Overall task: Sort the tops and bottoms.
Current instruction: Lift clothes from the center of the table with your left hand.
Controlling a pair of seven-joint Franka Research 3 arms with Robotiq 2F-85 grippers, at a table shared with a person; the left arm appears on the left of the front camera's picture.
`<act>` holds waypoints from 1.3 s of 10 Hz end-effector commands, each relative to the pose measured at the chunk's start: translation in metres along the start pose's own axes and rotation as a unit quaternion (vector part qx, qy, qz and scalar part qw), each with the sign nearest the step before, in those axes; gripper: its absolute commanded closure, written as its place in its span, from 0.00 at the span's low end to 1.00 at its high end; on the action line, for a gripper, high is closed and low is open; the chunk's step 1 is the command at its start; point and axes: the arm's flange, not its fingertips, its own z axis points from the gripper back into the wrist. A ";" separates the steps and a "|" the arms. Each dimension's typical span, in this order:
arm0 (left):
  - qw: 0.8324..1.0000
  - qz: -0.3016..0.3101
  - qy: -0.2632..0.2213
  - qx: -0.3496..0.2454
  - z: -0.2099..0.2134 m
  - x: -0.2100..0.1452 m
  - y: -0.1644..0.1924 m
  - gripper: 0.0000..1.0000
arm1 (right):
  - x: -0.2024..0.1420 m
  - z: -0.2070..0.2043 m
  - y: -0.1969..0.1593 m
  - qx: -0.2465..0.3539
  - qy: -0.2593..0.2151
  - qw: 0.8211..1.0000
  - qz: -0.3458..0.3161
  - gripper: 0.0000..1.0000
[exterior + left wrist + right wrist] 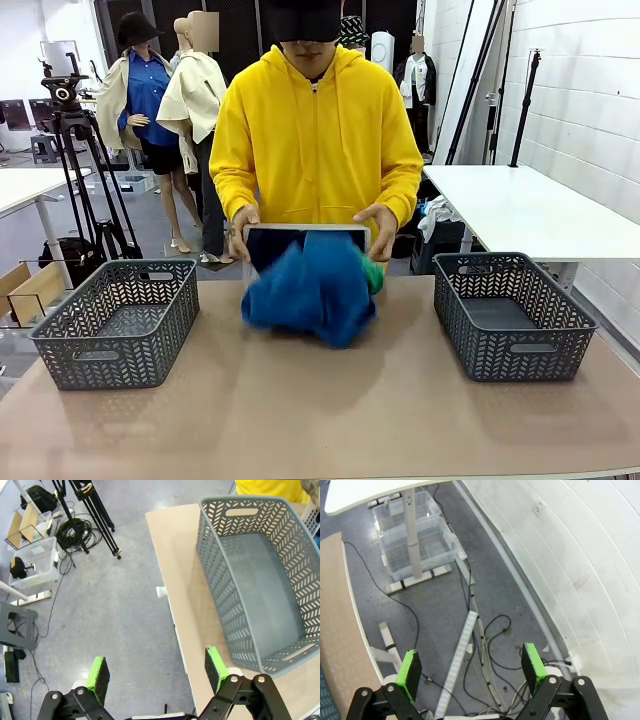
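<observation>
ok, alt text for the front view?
A person in a yellow hoodie holds a white bin spilling a blue shirt and green shorts onto the table, between a left grey basket and a right grey basket.

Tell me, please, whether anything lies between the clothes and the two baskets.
Nothing visible lies on the table between the blue shirt and the left basket or the right basket. That shirt covers most of the green shorts, and the person's hands hold a white bin tipped against it.
</observation>
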 end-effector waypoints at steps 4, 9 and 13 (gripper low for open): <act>1.000 0.002 -0.001 -0.004 -0.003 -0.002 0.003 0.00 | -0.001 0.000 -0.001 0.000 0.004 1.000 0.005 0.00; 1.000 0.002 -0.001 -0.004 -0.003 -0.002 0.003 0.00 | -0.001 0.000 -0.001 0.000 0.004 1.000 0.005 0.00; 1.000 0.002 -0.001 -0.004 -0.003 -0.002 0.003 0.00 | -0.001 0.000 -0.001 0.000 0.004 1.000 0.005 0.00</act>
